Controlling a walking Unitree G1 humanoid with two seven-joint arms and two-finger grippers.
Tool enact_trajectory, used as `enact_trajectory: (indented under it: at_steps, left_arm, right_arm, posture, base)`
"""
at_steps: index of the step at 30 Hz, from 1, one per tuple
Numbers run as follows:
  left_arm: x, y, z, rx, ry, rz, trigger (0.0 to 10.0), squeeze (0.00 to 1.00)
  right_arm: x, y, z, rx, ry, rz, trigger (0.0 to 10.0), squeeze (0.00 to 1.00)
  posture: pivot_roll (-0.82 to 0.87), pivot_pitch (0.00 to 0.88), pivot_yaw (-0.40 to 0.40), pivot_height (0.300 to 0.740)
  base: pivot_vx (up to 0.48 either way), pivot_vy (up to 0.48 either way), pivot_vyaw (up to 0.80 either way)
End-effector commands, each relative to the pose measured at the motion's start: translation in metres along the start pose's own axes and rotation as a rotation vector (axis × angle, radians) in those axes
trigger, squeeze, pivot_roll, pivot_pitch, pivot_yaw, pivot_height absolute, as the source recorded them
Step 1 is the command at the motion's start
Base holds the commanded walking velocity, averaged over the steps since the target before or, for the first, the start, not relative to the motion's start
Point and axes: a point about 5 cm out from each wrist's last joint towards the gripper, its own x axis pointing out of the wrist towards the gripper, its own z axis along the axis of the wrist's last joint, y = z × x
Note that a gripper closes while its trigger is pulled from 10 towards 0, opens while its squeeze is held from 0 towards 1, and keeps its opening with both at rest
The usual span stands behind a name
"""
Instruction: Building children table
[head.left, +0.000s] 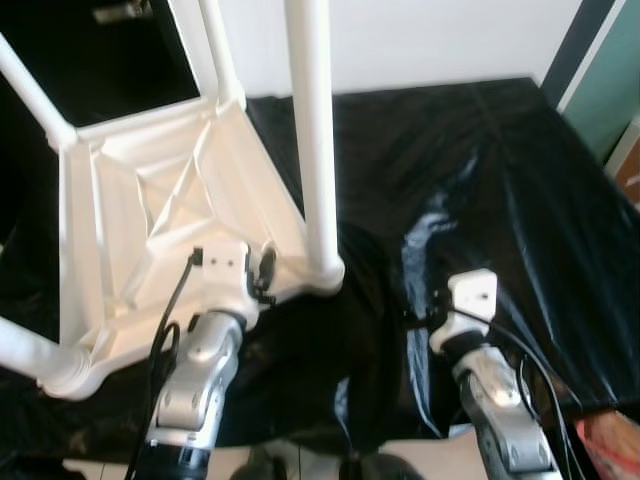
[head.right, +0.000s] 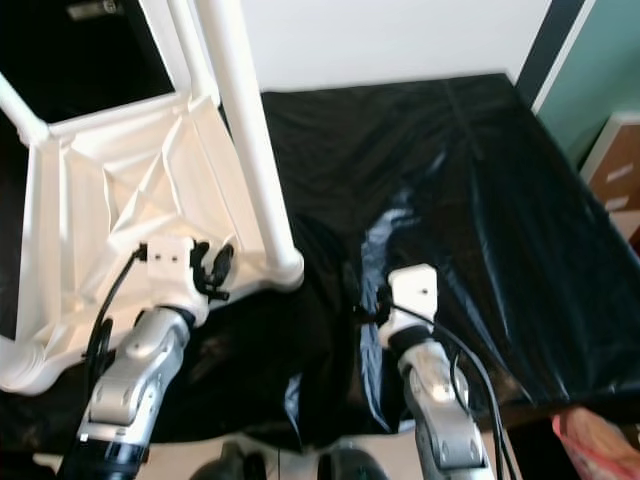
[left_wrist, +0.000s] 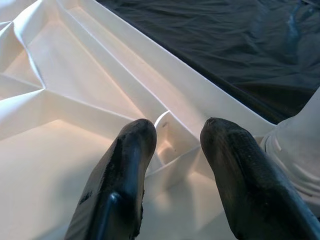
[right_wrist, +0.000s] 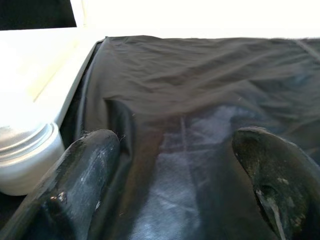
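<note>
A white plastic children's table (head.left: 140, 200) lies upside down on a black cloth (head.left: 480, 170), its ribbed underside facing up. One white leg (head.left: 312, 130) stands upright in the near right corner socket, and other legs rise at the far and left corners. My left gripper (left_wrist: 175, 132) hovers open just over the underside ribs beside that corner socket (left_wrist: 295, 150), with nothing between its fingers. My right gripper (right_wrist: 175, 140) is open over the bare cloth to the right of the table, with the socket's rounded base (right_wrist: 25, 160) off to its side.
The cloth is wrinkled and shiny, spreading to the right and back. A white wall (head.left: 430, 40) runs behind. A teal panel (head.left: 610, 90) and a brown box (head.right: 615, 170) stand at the right edge. Something pink (head.left: 612, 440) lies at the near right.
</note>
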Motion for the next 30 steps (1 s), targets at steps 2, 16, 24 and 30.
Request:
enact_trajectory:
  at_steps: [2, 16, 24, 30]
  left_arm:
    - [-0.0025, 0.0047, -0.0025, 0.003, 0.019, 0.027, 10.0, 0.00]
    - [-0.0028, 0.0048, -0.0009, 0.000, 0.013, 0.034, 10.0, 0.00]
    - [-0.0034, 0.0054, -0.0007, -0.012, 0.018, 0.036, 10.0, 0.00]
    - [-0.0055, 0.0044, -0.0022, -0.009, 0.026, 0.033, 10.0, 0.00]
  right_arm:
    - [-0.0009, 0.0045, -0.0026, 0.022, 0.013, 0.013, 10.0, 0.00]
    - [-0.0017, 0.0039, -0.0039, 0.018, 0.018, 0.026, 10.0, 0.00]
    - [-0.0022, 0.0038, -0.0038, 0.019, 0.018, 0.028, 10.0, 0.00]
    - [-0.0039, 0.0042, -0.0036, 0.020, 0.021, 0.031, 10.0, 0.00]
  posture:
    - [-0.10, 0.140, 0.017, 0.740]
    - [-0.10, 0.134, 0.012, 0.740]
    - [-0.10, 0.137, 0.010, 0.740]
    - [-0.10, 0.146, 0.009, 0.740]
  base:
    - [0.000, 0.000, 0.00]
    - [0.000, 0.000, 0.00]
    - [0.000, 0.000, 0.00]
    - [0.000, 0.000, 0.00]
